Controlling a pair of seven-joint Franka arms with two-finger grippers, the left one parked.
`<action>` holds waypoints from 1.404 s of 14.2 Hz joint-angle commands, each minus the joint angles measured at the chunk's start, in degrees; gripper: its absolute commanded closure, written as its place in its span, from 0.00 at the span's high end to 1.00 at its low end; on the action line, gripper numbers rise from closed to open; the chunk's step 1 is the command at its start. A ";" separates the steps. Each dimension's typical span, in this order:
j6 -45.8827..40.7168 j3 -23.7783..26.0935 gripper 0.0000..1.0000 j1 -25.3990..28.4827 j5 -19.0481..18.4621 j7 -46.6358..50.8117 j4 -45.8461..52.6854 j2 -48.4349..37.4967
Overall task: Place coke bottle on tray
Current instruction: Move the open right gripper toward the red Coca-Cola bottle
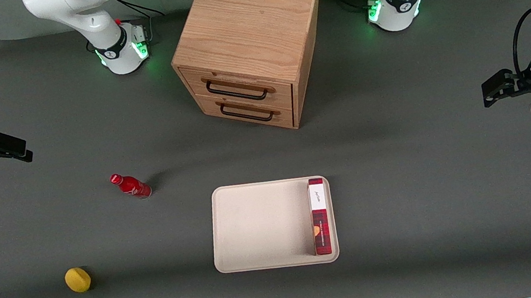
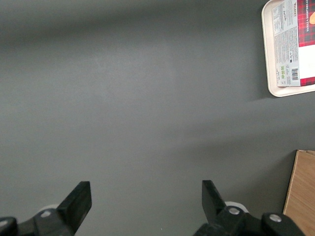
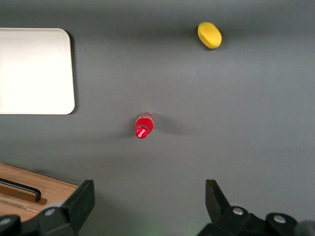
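Note:
The coke bottle (image 1: 131, 186), small and all red with a red cap, stands upright on the grey table. It is apart from the tray, toward the working arm's end. The wrist view shows it from above (image 3: 144, 125). The cream tray (image 1: 260, 226) lies flat near the table's middle, nearer the front camera than the cabinet; one end of it shows in the wrist view (image 3: 34, 71). My right gripper (image 1: 14, 148) is open and empty. It hangs above the table at the working arm's end, farther from the front camera than the bottle. Nothing is between its jaws (image 3: 147, 196).
A long red plaid box (image 1: 320, 216) lies in the tray along the rim toward the parked arm. A wooden two-drawer cabinet (image 1: 251, 43) stands farther back, drawers shut. A yellow rounded object (image 1: 78, 280) lies nearer the front camera than the bottle.

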 commanded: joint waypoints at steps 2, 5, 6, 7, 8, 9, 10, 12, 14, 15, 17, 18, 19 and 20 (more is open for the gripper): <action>-0.30 0.36 1.00 -0.39 -1.22 -0.40 0.02 -1.48; -0.21 0.27 1.00 -1.01 0.35 -0.49 -0.07 -0.69; 0.14 0.27 1.00 -1.10 1.58 -0.49 -0.68 -0.25; 1.97 0.19 1.00 -1.10 2.20 -0.49 -2.08 -0.16; 4.51 0.27 1.00 -0.84 2.29 -0.41 -4.79 -0.34; 7.58 0.27 1.00 -0.83 2.38 -0.40 -7.95 -0.95; 9.61 0.36 1.00 -0.57 2.38 -0.49 -11.20 -1.21; 15.75 1.41 1.00 -0.48 2.47 -0.49 -18.83 -2.70; 24.45 2.82 1.00 -0.75 2.47 -0.40 -28.24 -5.34; 28.49 2.82 1.00 -0.66 2.47 -0.32 -32.29 -6.13; 34.65 3.96 1.00 -0.39 2.38 -0.40 -38.10 -5.97; 36.95 4.75 1.00 -0.48 2.38 -0.32 -40.48 -5.88; 39.32 4.93 1.00 -0.48 2.29 -0.32 -43.28 -6.31; 42.04 5.28 1.00 -0.39 2.21 -0.40 -46.10 -6.66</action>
